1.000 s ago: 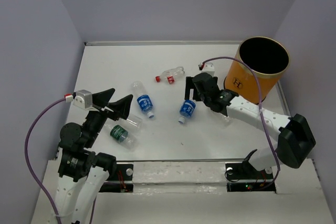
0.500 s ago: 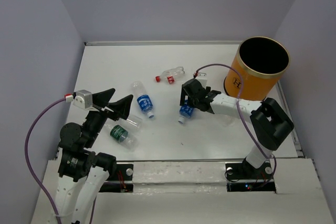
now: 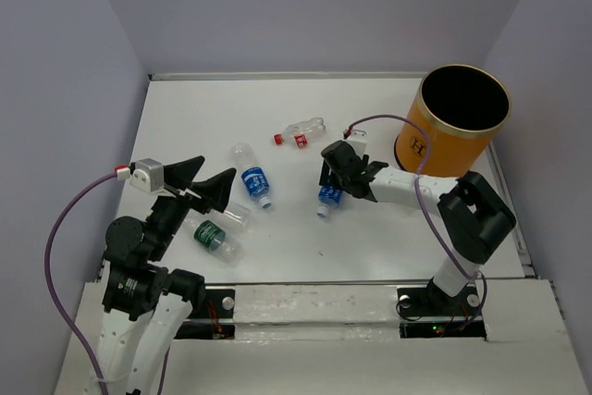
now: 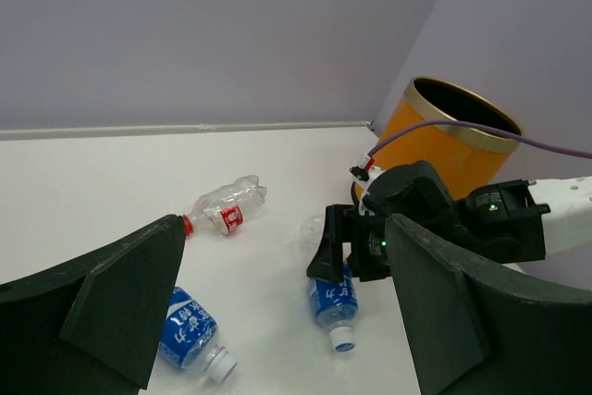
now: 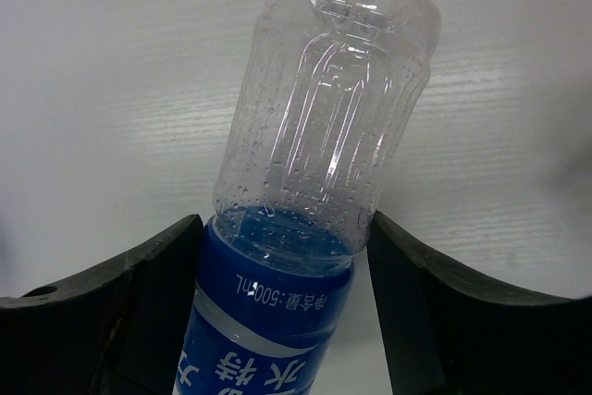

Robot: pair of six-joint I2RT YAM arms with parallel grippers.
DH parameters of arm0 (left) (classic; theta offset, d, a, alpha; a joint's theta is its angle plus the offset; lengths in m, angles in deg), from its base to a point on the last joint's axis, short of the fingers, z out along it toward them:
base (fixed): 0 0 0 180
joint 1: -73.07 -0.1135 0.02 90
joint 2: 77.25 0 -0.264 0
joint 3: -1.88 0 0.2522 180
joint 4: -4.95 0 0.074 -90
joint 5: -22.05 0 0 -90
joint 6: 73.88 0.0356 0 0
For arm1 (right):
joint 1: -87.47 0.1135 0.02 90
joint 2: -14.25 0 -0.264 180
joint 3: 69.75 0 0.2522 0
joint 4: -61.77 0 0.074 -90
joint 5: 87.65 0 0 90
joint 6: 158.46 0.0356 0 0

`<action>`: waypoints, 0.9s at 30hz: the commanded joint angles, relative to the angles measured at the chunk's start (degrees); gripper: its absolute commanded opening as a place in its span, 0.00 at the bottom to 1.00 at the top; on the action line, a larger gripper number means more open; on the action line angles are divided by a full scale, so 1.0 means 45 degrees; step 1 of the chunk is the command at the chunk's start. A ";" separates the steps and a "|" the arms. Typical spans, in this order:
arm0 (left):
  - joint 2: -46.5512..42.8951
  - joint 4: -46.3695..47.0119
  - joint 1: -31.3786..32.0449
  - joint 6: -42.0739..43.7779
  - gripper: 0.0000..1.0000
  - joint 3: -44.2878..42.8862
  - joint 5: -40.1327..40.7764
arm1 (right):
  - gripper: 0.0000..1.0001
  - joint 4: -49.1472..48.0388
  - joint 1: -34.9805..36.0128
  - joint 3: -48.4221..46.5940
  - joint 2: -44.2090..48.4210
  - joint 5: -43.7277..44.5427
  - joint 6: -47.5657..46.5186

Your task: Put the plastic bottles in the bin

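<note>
A clear bottle with a blue label [image 3: 326, 197] [image 5: 314, 136] lies on the white table, cap toward the near edge. My right gripper [image 3: 333, 176] [image 5: 285, 228] is down over it, and both black fingers press the sides of its blue label. Another blue-labelled bottle [image 3: 252, 178] [image 4: 190, 330] lies left of it. A green-labelled bottle [image 3: 211, 236] lies near the left arm, and a red-labelled bottle with a red cap [image 3: 301, 131] [image 4: 222, 215] lies farther back. The orange bin [image 3: 442, 148] [image 4: 435, 141] stands upright at the right. My left gripper [image 3: 208, 178] [image 4: 284, 228] hangs open above the table, holding nothing.
A crushed clear bottle [image 3: 236, 215] lies between the green-labelled and left blue-labelled bottles. Purple cables run along both arms. Grey walls close the table at the back and on both sides; the bin stands close to the right edge.
My right gripper slid left and down over the blue-labelled bottle, and its jaws narrowed onto the bottle's sides. The left arm and the other bottles have not moved.
</note>
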 commanded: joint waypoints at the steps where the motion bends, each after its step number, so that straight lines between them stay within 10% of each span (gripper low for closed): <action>1: -0.0081 0.0665 0.0056 0.0030 0.99 -0.0247 -0.0360 | 0.37 -0.0487 0.0194 0.0411 0.1983 0.0698 0.0000; 13: -0.0100 0.0704 0.0037 0.0030 0.99 -0.0247 -0.0399 | 0.36 -0.0582 -0.0136 -0.3329 0.6693 0.4580 -0.6355; 27: -0.0413 0.0684 0.0193 0.0088 0.99 -0.0267 -0.0302 | 0.36 -0.7732 -0.7519 -0.5292 0.4253 0.5152 -1.3048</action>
